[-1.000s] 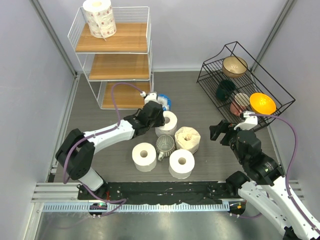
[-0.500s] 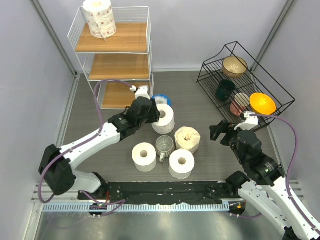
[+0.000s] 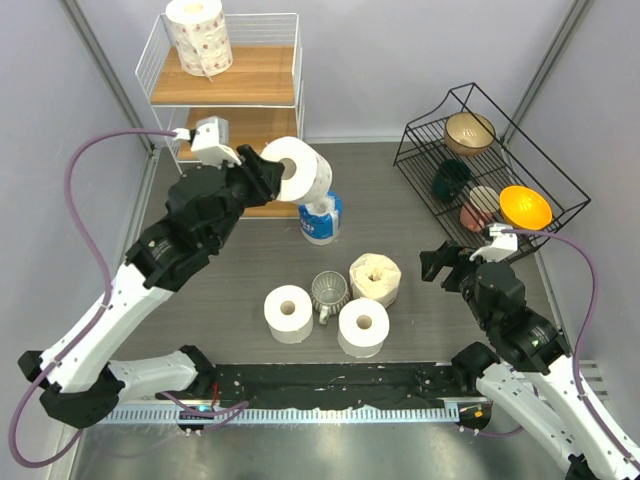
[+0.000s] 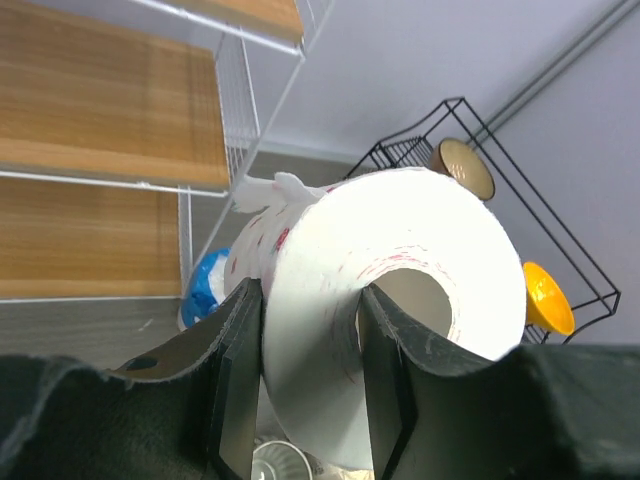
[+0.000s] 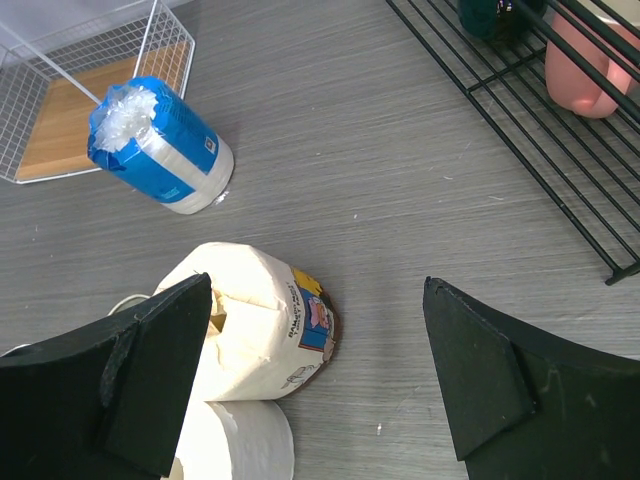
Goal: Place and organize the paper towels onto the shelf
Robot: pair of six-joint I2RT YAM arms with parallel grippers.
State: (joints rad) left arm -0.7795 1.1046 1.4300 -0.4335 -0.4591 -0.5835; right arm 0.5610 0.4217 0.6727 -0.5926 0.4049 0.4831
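- Left gripper (image 3: 268, 175): raised off the table, fingers (image 4: 235, 385) clamped on the wall of a white paper roll with small red dots (image 3: 302, 170), one finger outside and one in the hollow core.
- Held roll: in the air just in front of the shelf's right side, at about the height of the middle board, its core facing the camera above.
- Shelf, tall white wire rack with three light brown wooden boards (image 3: 260, 82): a second red-dotted roll (image 3: 198, 38) stands upright on the top board, in the left rear corner.
- Blue-wrapped roll (image 3: 320, 218): on the grey tabletop (image 3: 400, 190), near the shelf's bottom right corner.
- Cream ragged roll (image 3: 375, 278): mid-table, beside a clear glass mug (image 3: 330, 292).
- Two plain white rolls (image 3: 289, 313) (image 3: 363, 325): upright, either side of the mug on its near side.
- Right gripper (image 5: 317, 285): fingers spread wide, nothing between them, poised above the table near the cream roll.
- Black wire rack holding bowls (image 5: 500, 140): far right.
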